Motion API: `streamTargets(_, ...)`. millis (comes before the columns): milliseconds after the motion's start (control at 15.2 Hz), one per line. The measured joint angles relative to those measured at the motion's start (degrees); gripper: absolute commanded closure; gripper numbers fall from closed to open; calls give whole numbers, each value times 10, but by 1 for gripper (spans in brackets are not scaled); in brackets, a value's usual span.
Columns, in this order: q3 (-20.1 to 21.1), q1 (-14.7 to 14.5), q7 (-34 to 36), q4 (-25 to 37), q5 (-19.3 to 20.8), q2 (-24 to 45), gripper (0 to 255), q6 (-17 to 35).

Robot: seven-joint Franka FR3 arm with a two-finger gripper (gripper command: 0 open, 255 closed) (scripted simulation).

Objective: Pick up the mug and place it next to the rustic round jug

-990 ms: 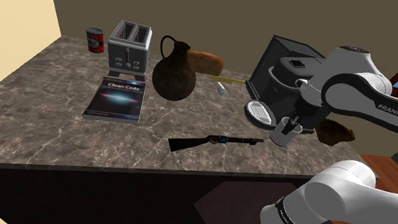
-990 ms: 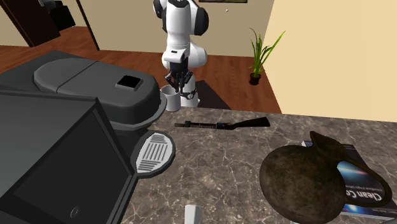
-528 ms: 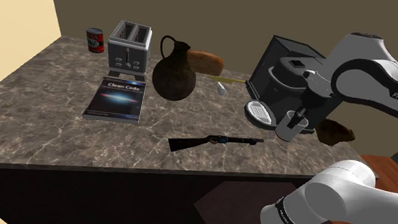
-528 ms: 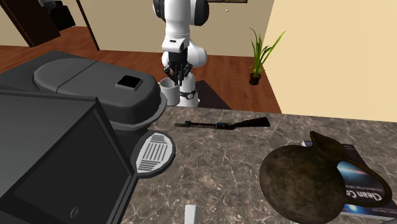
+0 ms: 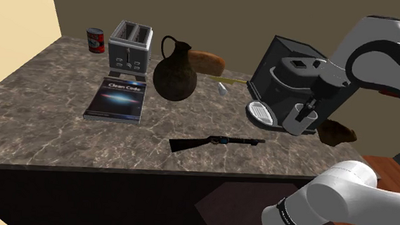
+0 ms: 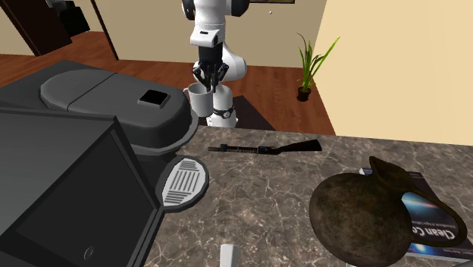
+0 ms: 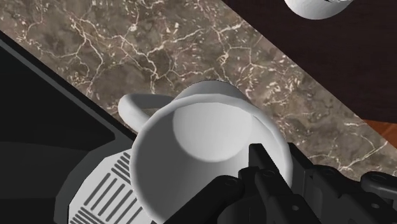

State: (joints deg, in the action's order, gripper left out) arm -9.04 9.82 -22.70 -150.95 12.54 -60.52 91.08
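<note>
Brown marbled counter (image 5: 43, 114) (image 6: 280, 197) (image 7: 159, 51) against a tan wall, wooden floor beyond its near edge.

Far left in the shoulder view: red can (image 5: 96, 40), then a grey toaster (image 5: 130, 47). In front of the toaster, lying flat: dark book (image 5: 116, 99) (image 6: 428, 216). Just right of the book, upright: dark brown round jug (image 5: 175, 70) (image 6: 364, 220), with a loaf (image 5: 205, 61) behind it. Near the front edge, lying lengthwise: a rifle (image 5: 217, 141) (image 6: 265, 148). At the shoulder view's right: black coffee machine (image 5: 282, 70) (image 6: 76, 152) with its ribbed drip tray (image 5: 262, 113) (image 6: 182, 182) (image 7: 105, 191) jutting forward.

White mug (image 5: 298, 120) (image 6: 200, 97) (image 7: 197, 146): raised clear of the counter, mouth up, beside the coffee machine and partly over the drip tray's edge as seen from the wrist. Well apart from the jug, with the rifle between.

Gripper (image 5: 306, 110) (image 6: 210, 76) (image 7: 273, 162): pointing down, clamped on the mug's wall opposite the handle, one finger inside the rim and the other outside.

Potted plant (image 6: 307, 64) on the floor by the wall in the second exterior view.
</note>
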Motion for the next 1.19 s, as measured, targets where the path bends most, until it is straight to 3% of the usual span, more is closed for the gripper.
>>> streamTargets(1188,17,-8,-11,167,-17,56,255,-110)
